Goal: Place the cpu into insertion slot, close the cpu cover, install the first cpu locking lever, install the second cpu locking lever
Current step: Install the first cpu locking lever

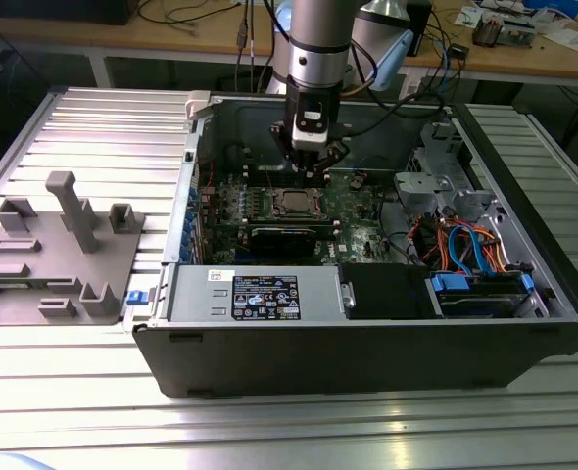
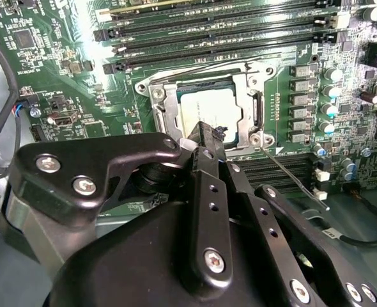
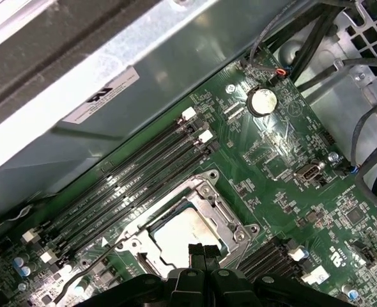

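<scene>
the gripper (image 2: 209, 132) hangs low over the motherboard (image 2: 61, 77) inside the open computer case (image 1: 367, 343). its two black fingers (image 3: 197, 252) are pressed together with nothing between them, and the tips are at the far edge of the socket. the cpu (image 2: 211, 109) sits in the insertion slot (image 2: 155, 94), its dull grey top showing through the window of the cpu cover (image 2: 246, 96), which appears to lie flat over it in both wrist views. one thin wire locking lever (image 2: 289, 174) juts free from the socket corner across the board, unlatched; whether the other lever is hooked cannot be told. the work seems to stand at the cover-and-lever stage, with the chip already placed. to do this well, the closed tips should act as one blunt pusher, bearing on the metal frame or the lever's wire, never on the chip's top or the small parts around the socket. the push should be slow and straight, since a thin springy wire can slip off the tips and snap back. the cover should sit level all round before a lever loads it, or the chip may be pinched askew. the long memory slots (image 2: 227, 32) lie just beside the socket and leave little room for a sideways sweep.
</scene>
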Controlling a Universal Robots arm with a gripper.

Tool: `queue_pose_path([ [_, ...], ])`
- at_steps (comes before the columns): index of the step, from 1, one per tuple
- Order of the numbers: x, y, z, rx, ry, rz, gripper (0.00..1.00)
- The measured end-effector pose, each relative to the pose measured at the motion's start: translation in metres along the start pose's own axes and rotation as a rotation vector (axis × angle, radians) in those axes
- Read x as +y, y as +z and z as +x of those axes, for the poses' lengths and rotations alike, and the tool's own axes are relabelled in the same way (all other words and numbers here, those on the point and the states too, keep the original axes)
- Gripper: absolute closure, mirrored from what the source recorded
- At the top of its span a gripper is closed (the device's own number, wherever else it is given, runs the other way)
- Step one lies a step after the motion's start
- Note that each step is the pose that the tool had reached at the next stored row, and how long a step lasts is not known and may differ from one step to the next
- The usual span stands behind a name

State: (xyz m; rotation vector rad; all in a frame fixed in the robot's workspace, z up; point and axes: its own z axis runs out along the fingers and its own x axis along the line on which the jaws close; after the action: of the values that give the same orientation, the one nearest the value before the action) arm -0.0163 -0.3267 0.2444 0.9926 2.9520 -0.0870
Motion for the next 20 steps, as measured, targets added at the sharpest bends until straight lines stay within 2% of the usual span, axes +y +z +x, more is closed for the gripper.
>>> queue_pose_path([
  [20,0.0000,0.0000,0.0000,-0.0029,-0.064,-0.0027,0.89],
])
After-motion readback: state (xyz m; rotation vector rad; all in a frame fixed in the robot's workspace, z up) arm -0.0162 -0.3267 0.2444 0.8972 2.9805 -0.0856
